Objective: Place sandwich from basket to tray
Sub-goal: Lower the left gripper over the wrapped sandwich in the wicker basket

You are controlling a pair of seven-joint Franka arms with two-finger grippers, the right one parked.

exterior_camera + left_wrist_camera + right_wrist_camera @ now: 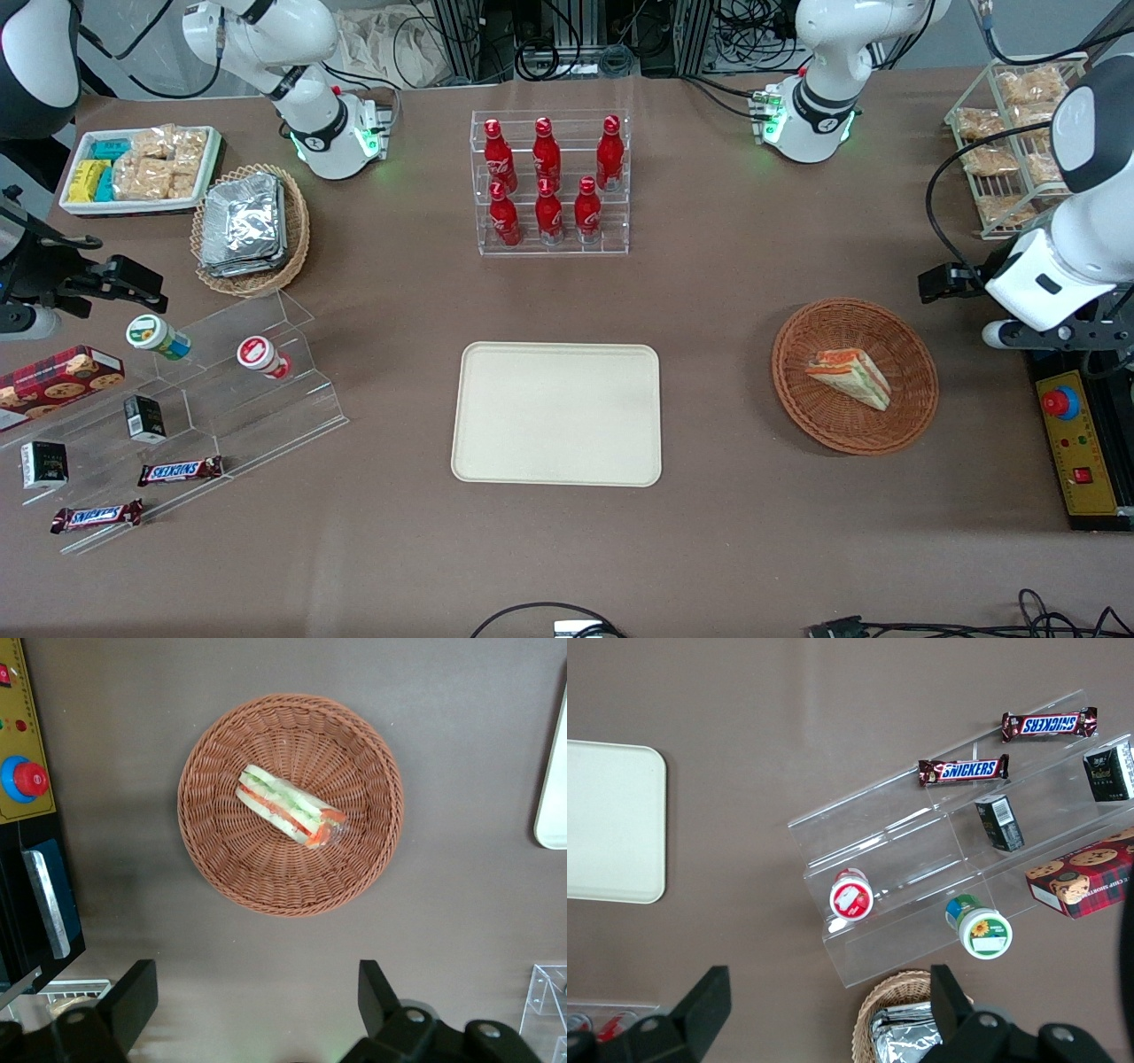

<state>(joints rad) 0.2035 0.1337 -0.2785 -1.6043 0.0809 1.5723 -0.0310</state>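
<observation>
The sandwich [850, 377], a wrapped triangular wedge with orange, red and green layers, lies in the round reddish-brown wicker basket [797, 390] toward the working arm's end of the table. The left wrist view looks down on the sandwich [291, 806] and the basket [204, 850]. My left gripper [257, 997] is open and empty, well above the table and clear of the basket; in the front view it [943, 282] hangs beside the basket. The cream tray [555, 414] lies empty at the table's middle; its edge shows in the left wrist view [554, 797].
A yellow control box with a red button [1072, 443] sits beside the basket. A clear rack of red bottles [549, 182] stands farther from the front camera than the tray. A wire rack of snack bags [1010, 133] stands at the working arm's end.
</observation>
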